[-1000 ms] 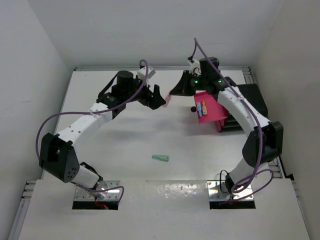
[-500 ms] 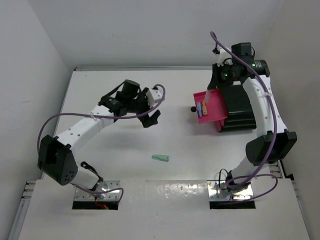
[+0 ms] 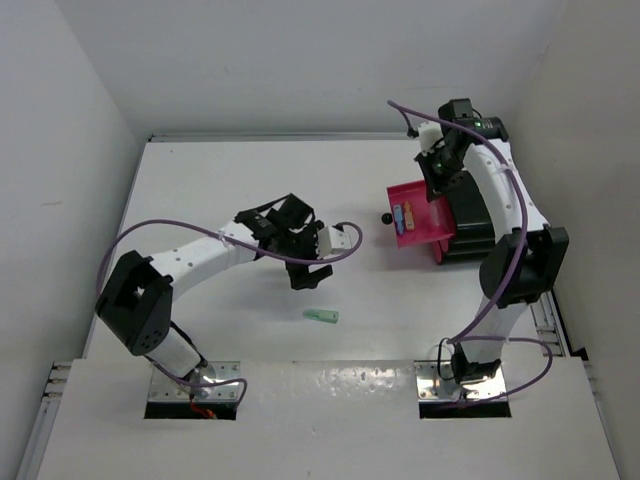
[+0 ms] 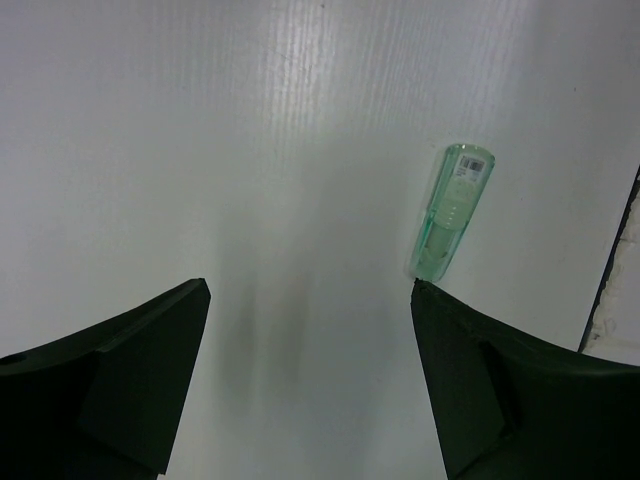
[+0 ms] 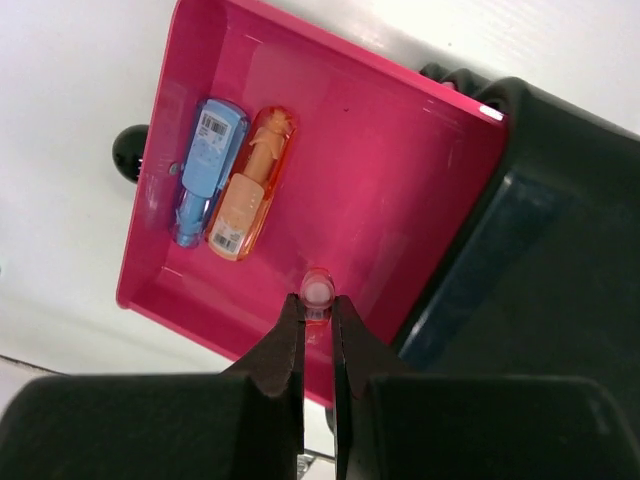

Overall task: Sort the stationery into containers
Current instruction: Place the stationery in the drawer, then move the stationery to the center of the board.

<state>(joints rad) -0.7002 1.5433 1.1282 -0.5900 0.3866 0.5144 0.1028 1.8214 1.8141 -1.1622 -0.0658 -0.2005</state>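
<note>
One mint piece [image 3: 321, 316], white table [image 3: 200, 180], white walls [image 3: 300, 60]

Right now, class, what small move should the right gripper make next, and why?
Probably open the right gripper and let go. It is shut on a small pink piece, held over a bare part of the open pink drawer, beside the blue piece and orange piece already inside.

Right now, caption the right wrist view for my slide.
Right hand grips pink piece over drawer holding blue piece and orange piece.
</note>
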